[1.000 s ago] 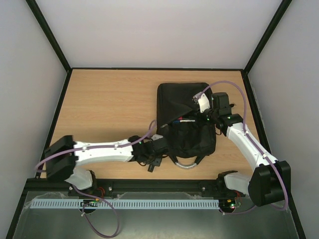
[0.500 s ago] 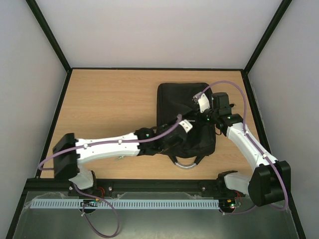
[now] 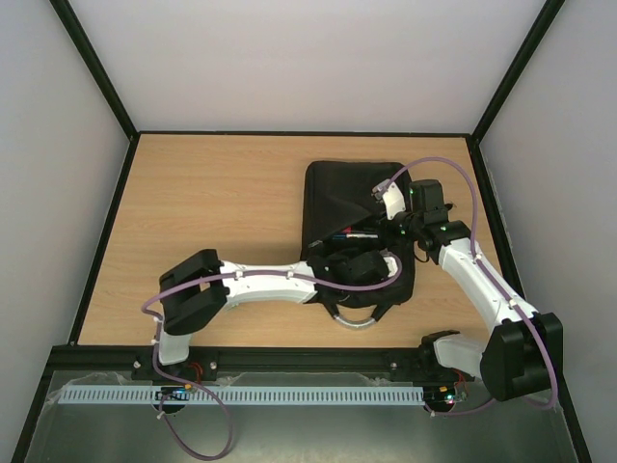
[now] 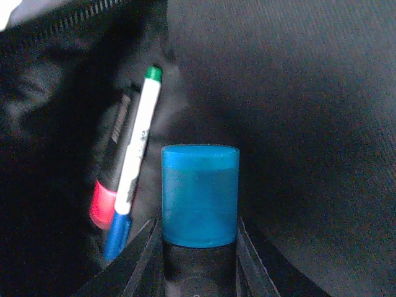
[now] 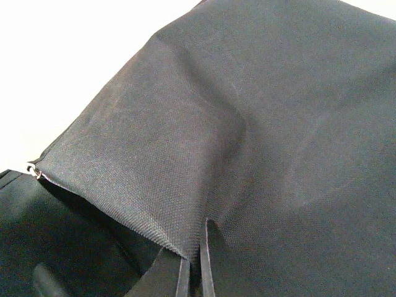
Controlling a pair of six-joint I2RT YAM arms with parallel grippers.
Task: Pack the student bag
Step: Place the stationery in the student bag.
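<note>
Overhead, I see the student bag [image 3: 339, 193] lying flat on the tabletop [image 3: 212, 203], right of centre in the frame, with its grey handle loop [image 3: 355, 323] toward the lower edge. My left hand [image 4: 199, 250] is inside the bag's open mouth, its fingers set narrow and holding a blue cylinder [image 4: 200, 195] that stands upright between them. Just left of the cylinder in the left wrist view, a white marker [image 4: 140, 148] with a green cap leans against the dark lining. A red-capped item [image 4: 101, 205] and a blue tip [image 4: 116, 235] sit beside its lower end. A zipper [image 4: 68, 21] runs across the upper left of that view. My right hand [image 5: 193, 269] is at the bag's upper right in the overhead view, fingers pinched tight on the edge of the black fabric, holding it up in a fold.
</note>
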